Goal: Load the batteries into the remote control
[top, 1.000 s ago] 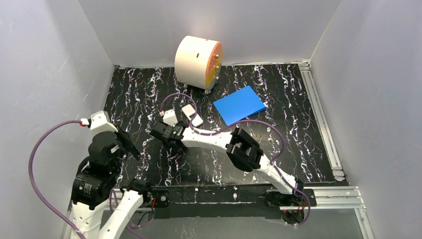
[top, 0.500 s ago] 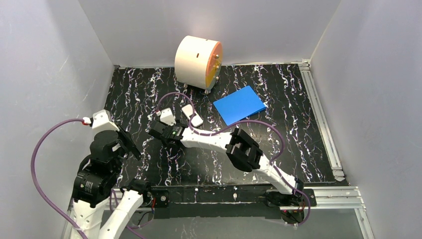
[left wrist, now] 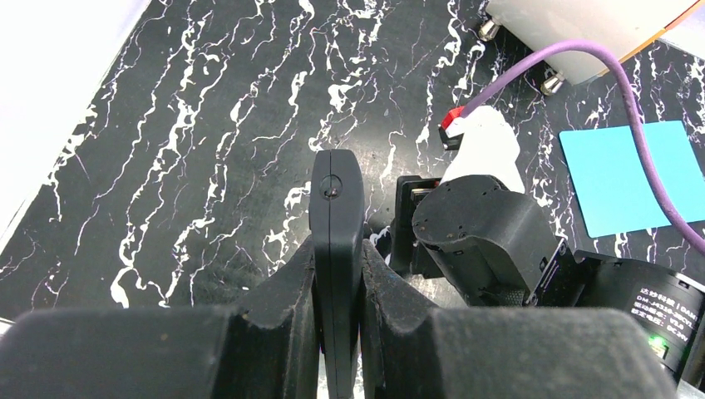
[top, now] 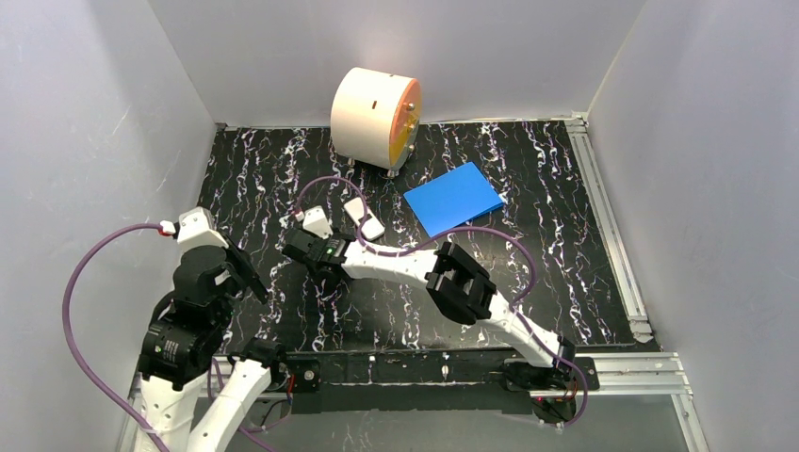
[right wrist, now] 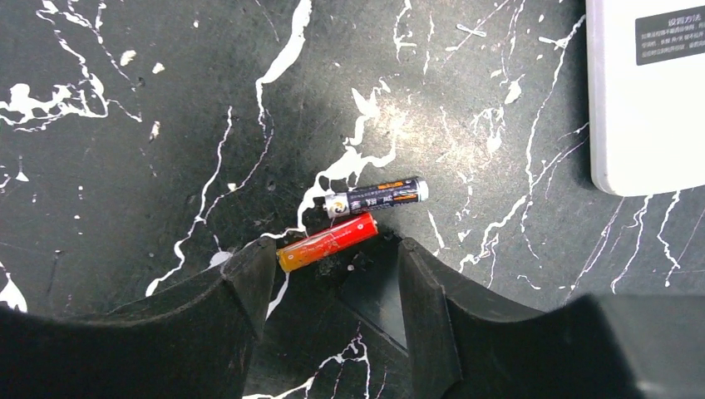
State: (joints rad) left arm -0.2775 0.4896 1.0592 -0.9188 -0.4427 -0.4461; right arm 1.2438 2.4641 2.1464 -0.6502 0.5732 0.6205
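My left gripper (left wrist: 337, 248) is shut on a thin black remote control (left wrist: 335, 187), held edge-on above the table; in the top view the left gripper (top: 241, 273) is at the left. My right gripper (right wrist: 332, 259) is open and low over the table, with the orange-red battery (right wrist: 327, 241) lying just at its fingertips. The dark battery (right wrist: 376, 198) lies right beside that one, a little further out. A dark flat piece (right wrist: 378, 303) lies between the fingers. In the top view my right gripper (top: 303, 249) hides the batteries.
A white remote (right wrist: 648, 91) lies to the right of the batteries, also in the top view (top: 364, 217). A blue flat card (top: 453, 198) and a cream drum with an orange face (top: 375, 117) stand behind. Aluminium rails (top: 608, 226) run along the right edge.
My right gripper has shifted slightly left over the batteries. The left arm holds the black remote almost still.
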